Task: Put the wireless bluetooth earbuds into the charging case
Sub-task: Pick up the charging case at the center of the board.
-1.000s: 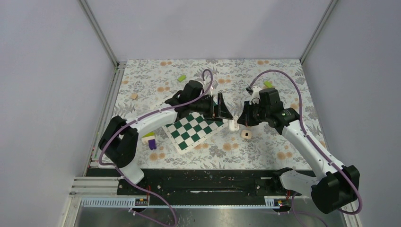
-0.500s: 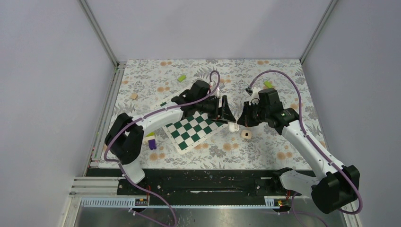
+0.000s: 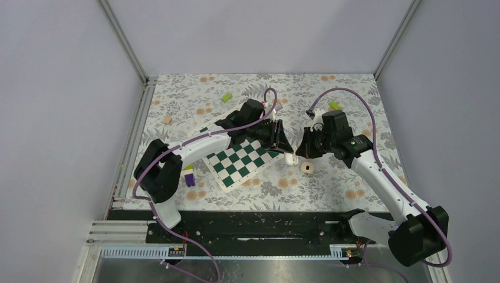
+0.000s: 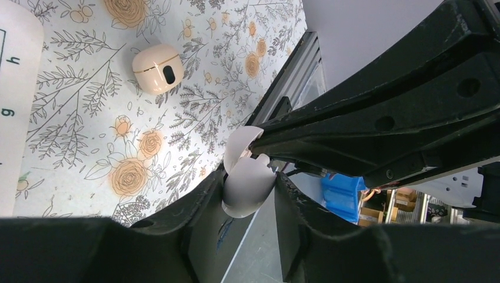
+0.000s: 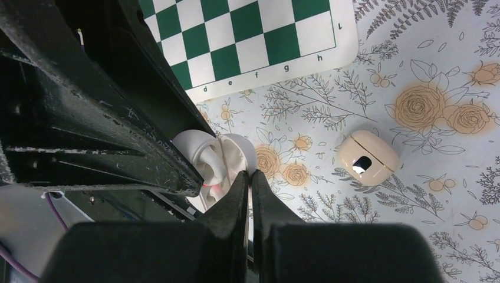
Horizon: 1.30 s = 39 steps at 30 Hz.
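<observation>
Letters d–h along chessboard (image 5: 253, 29) edge

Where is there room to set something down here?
Bare mat runs along the near edge, in front of the chessboard and charging case, and along the far edge between the two green blocks. Crowded middle: the left gripper and right gripper meet at a white earbud.

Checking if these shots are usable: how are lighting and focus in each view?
Top view: even soft light, faint shadows, sharp, though earbud and case are tiny. Left wrist: case and floral cloth crisp, left claw dark with little detail. Right wrist: chessboard crisp, right claw nearly black.
</observation>
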Each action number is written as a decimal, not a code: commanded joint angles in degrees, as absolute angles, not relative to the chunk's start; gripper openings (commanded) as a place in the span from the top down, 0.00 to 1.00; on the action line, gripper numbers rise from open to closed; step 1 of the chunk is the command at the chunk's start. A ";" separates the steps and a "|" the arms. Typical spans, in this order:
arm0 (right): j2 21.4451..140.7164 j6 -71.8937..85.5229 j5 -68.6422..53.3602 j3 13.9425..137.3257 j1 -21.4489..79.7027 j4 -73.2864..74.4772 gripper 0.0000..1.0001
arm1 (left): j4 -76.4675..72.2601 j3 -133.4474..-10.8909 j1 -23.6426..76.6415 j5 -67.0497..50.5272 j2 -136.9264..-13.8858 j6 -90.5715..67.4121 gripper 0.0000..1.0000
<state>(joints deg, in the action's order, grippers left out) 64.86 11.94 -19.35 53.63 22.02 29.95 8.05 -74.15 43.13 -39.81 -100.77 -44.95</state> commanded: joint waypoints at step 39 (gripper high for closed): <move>49.49 30.23 -33.44 46.57 14.66 19.34 0.68 | -9.80 -72.47 39.88 -54.62 -98.31 -46.84 0.88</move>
<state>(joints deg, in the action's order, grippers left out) 49.01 28.71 -31.73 46.72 15.44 23.83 -6.17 -70.39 39.90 -51.81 -100.99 -47.05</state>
